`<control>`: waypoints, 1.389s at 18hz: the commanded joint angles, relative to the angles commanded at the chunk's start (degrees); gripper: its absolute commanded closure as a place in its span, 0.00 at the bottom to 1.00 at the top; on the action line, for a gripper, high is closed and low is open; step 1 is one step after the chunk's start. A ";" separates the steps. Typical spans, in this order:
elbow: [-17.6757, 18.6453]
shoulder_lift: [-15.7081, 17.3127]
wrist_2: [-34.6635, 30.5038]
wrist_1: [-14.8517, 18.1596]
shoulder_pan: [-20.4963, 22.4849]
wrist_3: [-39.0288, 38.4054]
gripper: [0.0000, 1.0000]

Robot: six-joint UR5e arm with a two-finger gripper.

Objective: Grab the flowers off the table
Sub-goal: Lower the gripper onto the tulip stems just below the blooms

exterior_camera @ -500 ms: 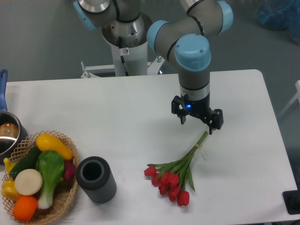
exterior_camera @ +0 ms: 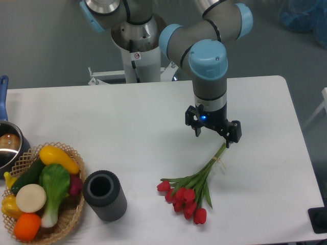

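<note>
The flowers, a bunch of red tulips with green leaves and tied green stems, lie on the white table at the front right, buds toward the front and stem ends pointing back right. My gripper hangs open just behind the stem ends, fingers pointing down and holding nothing. One fingertip stands right above the stem tip.
A dark grey cylinder stands left of the flowers. A wicker basket of toy vegetables sits at the front left corner. A metal pot with a blue handle is at the left edge. The table's right edge is well away from the stems.
The arm and gripper have shifted slightly to the left. The flowers have not moved.
</note>
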State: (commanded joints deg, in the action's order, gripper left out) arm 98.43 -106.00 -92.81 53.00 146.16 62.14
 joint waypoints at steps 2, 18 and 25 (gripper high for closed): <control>1.15 -0.70 -0.09 -0.96 -0.17 -0.35 0.00; -7.63 -14.32 -6.94 -6.24 -5.27 -5.01 0.07; -8.34 -16.96 -8.44 -6.42 -5.89 -5.10 0.07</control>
State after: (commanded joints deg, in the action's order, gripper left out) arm 90.09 -122.96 -101.25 46.58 140.27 57.04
